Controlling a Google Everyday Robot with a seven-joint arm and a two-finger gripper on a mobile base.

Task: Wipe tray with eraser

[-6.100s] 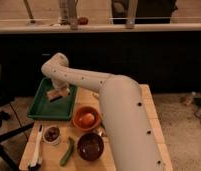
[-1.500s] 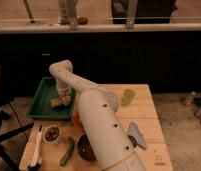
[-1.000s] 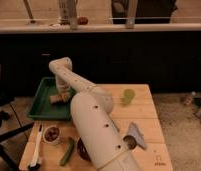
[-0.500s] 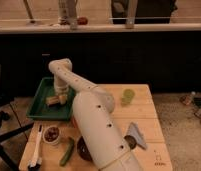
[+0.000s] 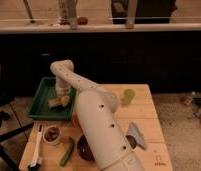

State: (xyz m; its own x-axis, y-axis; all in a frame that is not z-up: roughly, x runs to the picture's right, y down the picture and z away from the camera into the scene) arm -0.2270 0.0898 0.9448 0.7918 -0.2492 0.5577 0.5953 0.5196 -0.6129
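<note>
So the big white arm (image 5: 101,130) takes up most of the middle here, coming up from the bottom and bending back over the wooden table (image 5: 144,117) toward the far left corner. The gripper (image 5: 62,96) is down inside the green tray (image 5: 41,102), pointing straight down, right over the right half of it. Just under it there's the eraser (image 5: 56,102), a little tan block moving with the arm, and the gripper looks to be right on top of it, touching or as good as. The fingers are shut, but whether they are actually clamped on it, I honestly cannot tell from where I'm standing, the wrist covers that bit.

The tray itself sits at the back left of the table, its long side running along the left edge. In front of it there's a small pale bowl (image 5: 52,135) with something dark in it, and left of that a white-handled brush (image 5: 35,149) lying along the table edge. A green cucumber-looking thing (image 5: 67,151) lies just right of the bowl. A dark bowl (image 5: 85,149) is half hidden behind the arm, and a sliver of an orange bowl (image 5: 74,118) peeks out beside the arm near the tray. Over on the right there's a green cup (image 5: 128,96) near the back and a grey folded cloth (image 5: 136,136) closer to the front
</note>
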